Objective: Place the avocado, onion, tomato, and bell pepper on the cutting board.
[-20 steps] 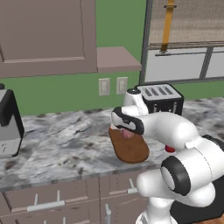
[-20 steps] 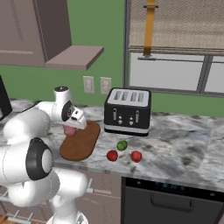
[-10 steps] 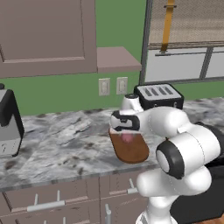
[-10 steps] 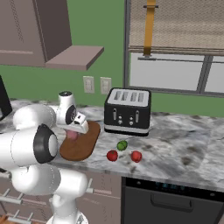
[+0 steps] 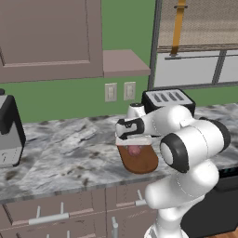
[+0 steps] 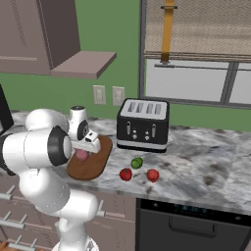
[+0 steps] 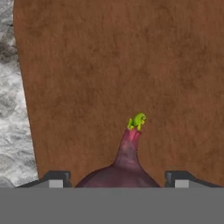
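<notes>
Onion (image 7: 120,173): between the fingertips of the gripper (image 7: 118,179), low over the cutting board (image 7: 131,65), probably for putting down.
Jaws: around the onion; real grip cannot tell.
Avocado (image 6: 137,163): waits on the counter (image 6: 206,166).

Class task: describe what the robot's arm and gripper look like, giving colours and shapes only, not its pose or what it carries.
The arm is built from glossy white rounded segments joined by dark, ring-shaped joints. Its gripper has a white hand block with a dark panel, and two small dark finger tips. No cables or markings are visible.

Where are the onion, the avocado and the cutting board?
onion (image 7: 120,175), hand view, on its purple body.
avocado (image 6: 137,163), right base view, on its green middle.
cutting board (image 6: 92,166), right base view, on bare wood.
</notes>
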